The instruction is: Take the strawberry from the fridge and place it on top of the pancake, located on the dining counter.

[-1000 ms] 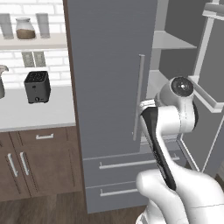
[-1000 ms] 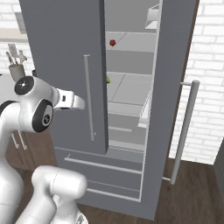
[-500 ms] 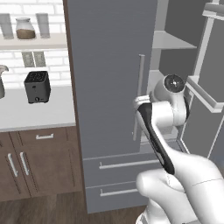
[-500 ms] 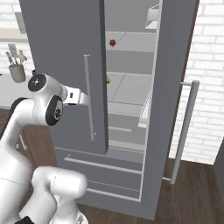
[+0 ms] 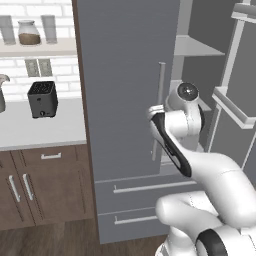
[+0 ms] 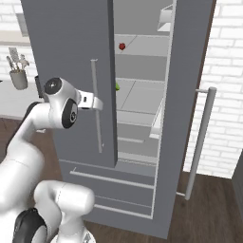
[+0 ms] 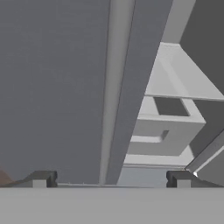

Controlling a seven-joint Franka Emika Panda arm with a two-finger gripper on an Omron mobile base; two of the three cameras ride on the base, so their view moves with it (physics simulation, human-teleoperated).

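Note:
The grey fridge stands with its left door shut and its right door swung open. On an upper white shelf inside lies the tiny red strawberry; a small green item sits one shelf lower. My gripper hovers at the bar handle of the shut left door, well below and left of the strawberry. In the hand view my gripper is open, its fingertips wide apart, with the handle straight ahead between them. The pancake and dining counter are out of view.
A white worktop with a black toaster and brown cabinets lies left of the fridge. A utensil pot stands there too. Two fridge drawers sit below the doors. The open door's long handle juts out at right.
The arm has swung toward the fridge, carrying the wrist and gripper closer to the shut left door's handle. The fridge and its contents have not moved.

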